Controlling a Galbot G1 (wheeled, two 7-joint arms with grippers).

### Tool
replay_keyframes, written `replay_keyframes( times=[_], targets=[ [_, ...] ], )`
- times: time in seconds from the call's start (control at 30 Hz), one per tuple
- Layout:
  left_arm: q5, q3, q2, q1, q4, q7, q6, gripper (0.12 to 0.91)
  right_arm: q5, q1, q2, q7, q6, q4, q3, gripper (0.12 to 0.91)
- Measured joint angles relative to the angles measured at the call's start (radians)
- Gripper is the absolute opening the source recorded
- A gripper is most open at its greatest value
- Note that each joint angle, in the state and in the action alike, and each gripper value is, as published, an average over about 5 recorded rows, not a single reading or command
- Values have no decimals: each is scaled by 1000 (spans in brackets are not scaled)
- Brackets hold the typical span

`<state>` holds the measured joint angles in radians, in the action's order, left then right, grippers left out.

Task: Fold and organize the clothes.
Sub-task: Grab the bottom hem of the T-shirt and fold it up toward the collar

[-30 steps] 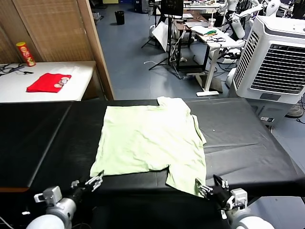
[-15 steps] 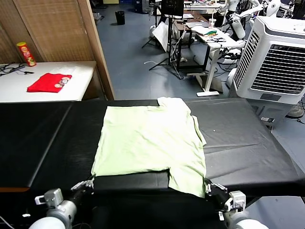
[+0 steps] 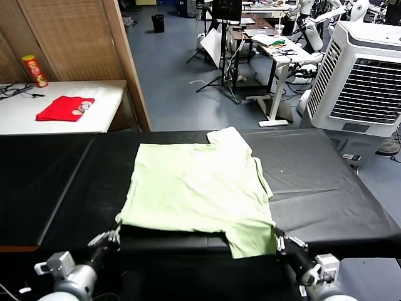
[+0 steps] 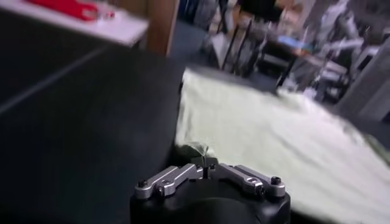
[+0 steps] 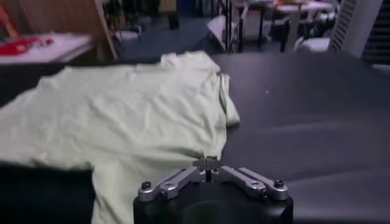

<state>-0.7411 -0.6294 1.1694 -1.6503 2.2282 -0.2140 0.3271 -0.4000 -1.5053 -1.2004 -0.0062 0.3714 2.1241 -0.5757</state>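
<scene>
I have both grippers raised over the near edge of the black tabletop point(image 3: 326, 207), one at each near corner of the pale green T-shirt point(image 3: 197, 185). The left gripper point(image 3: 111, 236) has its jaws pinched together on the shirt's near left corner; in the left wrist view a small peak of green cloth stands up right between the jaw tips of that gripper point(image 4: 206, 165), and the rest of the shirt point(image 4: 274, 137) spreads away beyond them. The right gripper point(image 3: 280, 238) has its jaws closed as well, nipping the shirt's near right edge; from the right wrist camera I see the tips of this gripper point(image 5: 207, 163) meeting on the sleeve, with the shirt point(image 5: 116, 115) spread ahead of the jaws and to one side.

Between the two grippers the shirt's near edge looks raised a little off the tabletop, a dark shadow under it, while the far part with the other sleeve lies flat.

Well beyond the left jaws, on a white side table point(image 3: 37, 122), lie a red folded garment point(image 3: 62, 108) and a red and yellow can point(image 3: 34, 70).
</scene>
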Motion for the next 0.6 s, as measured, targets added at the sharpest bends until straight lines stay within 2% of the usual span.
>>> replay_keyframes(
  times=[0.13, 0.3, 0.6],
  targets=[
    [60, 23, 26, 64, -40, 12, -31, 127, 11, 112, 12, 0, -37, -88, 42, 121],
    [142, 57, 55, 138, -102, 10, -67, 127, 38, 228, 17, 3, -68, -200, 104, 121],
    [248, 113, 63, 241, -227, 8, -108, 127, 81, 382, -4, 6, -126, -390, 205, 121]
  ],
)
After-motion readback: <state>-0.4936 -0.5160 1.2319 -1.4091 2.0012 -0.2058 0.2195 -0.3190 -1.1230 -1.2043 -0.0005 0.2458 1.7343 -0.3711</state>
